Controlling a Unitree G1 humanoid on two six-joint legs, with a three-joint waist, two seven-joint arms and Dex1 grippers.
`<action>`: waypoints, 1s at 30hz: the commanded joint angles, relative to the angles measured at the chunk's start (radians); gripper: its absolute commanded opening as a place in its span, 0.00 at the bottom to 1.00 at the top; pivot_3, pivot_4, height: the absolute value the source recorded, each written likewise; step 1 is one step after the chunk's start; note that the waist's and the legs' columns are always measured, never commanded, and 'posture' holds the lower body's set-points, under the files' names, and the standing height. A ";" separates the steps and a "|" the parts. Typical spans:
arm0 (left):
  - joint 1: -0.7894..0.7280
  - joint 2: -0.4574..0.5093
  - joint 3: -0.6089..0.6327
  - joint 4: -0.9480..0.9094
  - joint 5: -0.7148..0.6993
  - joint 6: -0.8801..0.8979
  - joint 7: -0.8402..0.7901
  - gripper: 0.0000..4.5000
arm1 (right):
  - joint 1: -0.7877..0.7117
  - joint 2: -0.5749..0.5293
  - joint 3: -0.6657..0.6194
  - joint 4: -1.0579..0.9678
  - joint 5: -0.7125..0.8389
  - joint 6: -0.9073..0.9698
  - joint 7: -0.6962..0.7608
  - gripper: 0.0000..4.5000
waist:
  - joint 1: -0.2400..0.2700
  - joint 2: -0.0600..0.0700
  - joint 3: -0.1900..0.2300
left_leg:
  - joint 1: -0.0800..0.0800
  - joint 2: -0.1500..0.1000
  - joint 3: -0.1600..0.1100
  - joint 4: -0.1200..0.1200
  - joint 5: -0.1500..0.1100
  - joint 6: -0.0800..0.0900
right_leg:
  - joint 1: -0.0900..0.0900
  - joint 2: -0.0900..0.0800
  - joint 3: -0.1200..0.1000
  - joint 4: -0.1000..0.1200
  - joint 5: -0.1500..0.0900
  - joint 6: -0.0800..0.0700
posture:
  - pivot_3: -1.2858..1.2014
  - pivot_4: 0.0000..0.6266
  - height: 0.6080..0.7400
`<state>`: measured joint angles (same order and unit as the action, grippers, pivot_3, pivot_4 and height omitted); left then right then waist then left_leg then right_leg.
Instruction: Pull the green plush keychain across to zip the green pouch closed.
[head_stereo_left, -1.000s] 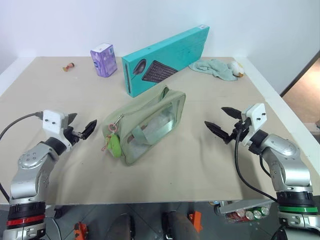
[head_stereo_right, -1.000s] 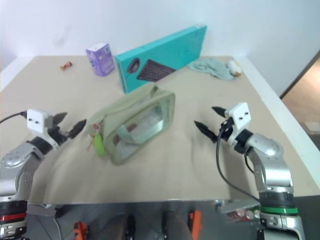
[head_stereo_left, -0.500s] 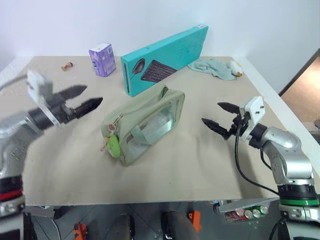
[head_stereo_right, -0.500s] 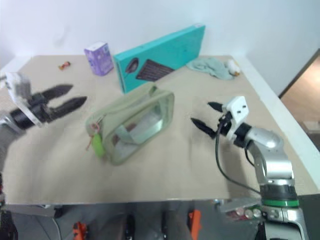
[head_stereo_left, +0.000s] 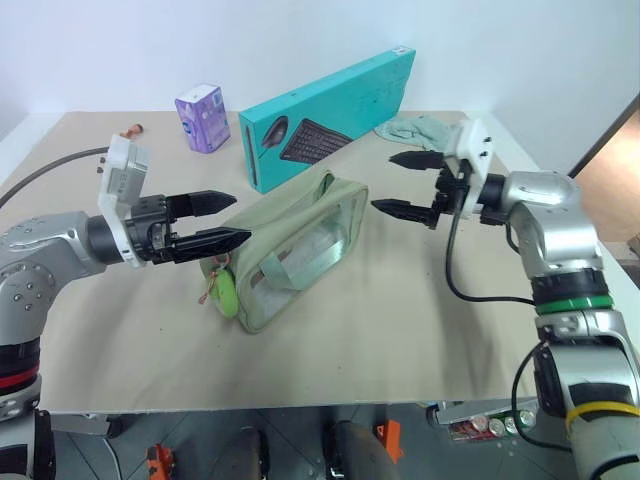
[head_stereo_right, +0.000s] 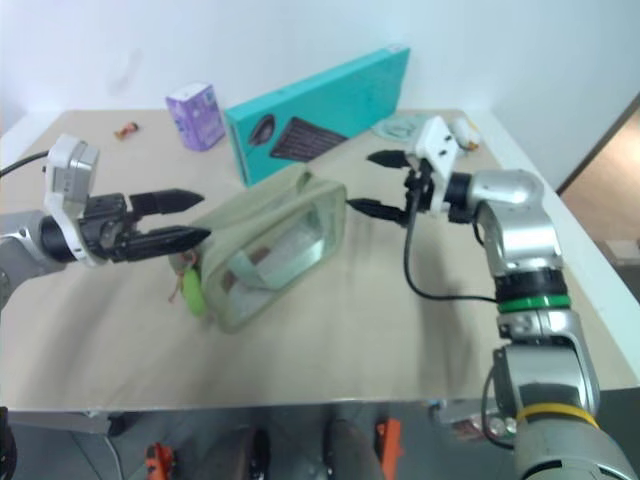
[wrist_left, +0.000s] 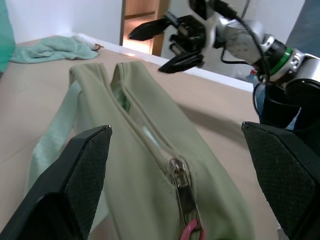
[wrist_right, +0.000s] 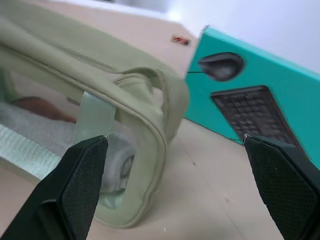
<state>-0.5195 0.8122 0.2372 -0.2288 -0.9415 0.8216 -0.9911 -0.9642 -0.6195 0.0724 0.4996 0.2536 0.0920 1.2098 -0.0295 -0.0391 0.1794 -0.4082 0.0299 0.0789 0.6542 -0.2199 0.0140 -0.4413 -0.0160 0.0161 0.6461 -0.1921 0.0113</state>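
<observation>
Both grippers' jaws are spread and nothing is grasped: left gripper (head_stereo_left: 222, 220) beside the pouch's (head_stereo_left: 290, 245) near end, where the keychain (head_stereo_left: 226, 294) hangs; right gripper (head_stereo_left: 400, 184) beside its far end.

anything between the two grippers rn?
Yes, the green pouch. In the left eye view it sits on the table between the left gripper and the right gripper, both open.
</observation>
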 joint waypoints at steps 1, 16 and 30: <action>-0.006 0.005 0.023 -0.034 -0.001 -0.019 0.006 0.96 | -0.079 0.044 0.031 0.065 -0.017 -0.034 0.073 1.00 | -0.001 0.000 0.000 | 0.000 0.000 0.000 0.000 0.000 0.000 | 0.000 0.000 0.000 0.000 0.000 0.000 | 0.52 0.24 1.00; 0.040 0.009 0.054 -0.067 0.004 -0.041 0.052 1.00 | -0.183 0.132 0.026 0.239 -0.033 -0.069 0.172 0.36 | -0.001 0.000 0.000 | -0.001 -0.001 0.000 0.000 0.000 0.000 | 0.000 -0.002 0.000 0.000 0.000 0.000 | 0.52 0.24 1.00; -0.013 0.011 0.011 0.043 0.084 -0.106 -0.006 1.00 | 0.017 -0.027 -0.060 -0.263 0.072 0.233 0.110 0.01 | 0.010 0.001 0.001 | -0.002 -0.001 0.000 0.000 0.000 -0.001 | -0.001 -0.003 -0.002 0.001 -0.001 0.000 | 0.52 0.24 1.00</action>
<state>-0.5115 0.8073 0.2347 -0.1974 -0.8750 0.7458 -0.9755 -0.9530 -0.6102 0.0731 0.3759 0.2703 0.2567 1.3418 -0.0198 -0.0379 0.1802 -0.4106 0.0286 0.0786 0.6543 -0.2202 0.0131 -0.4429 -0.0191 0.0143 0.6468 -0.1927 0.0112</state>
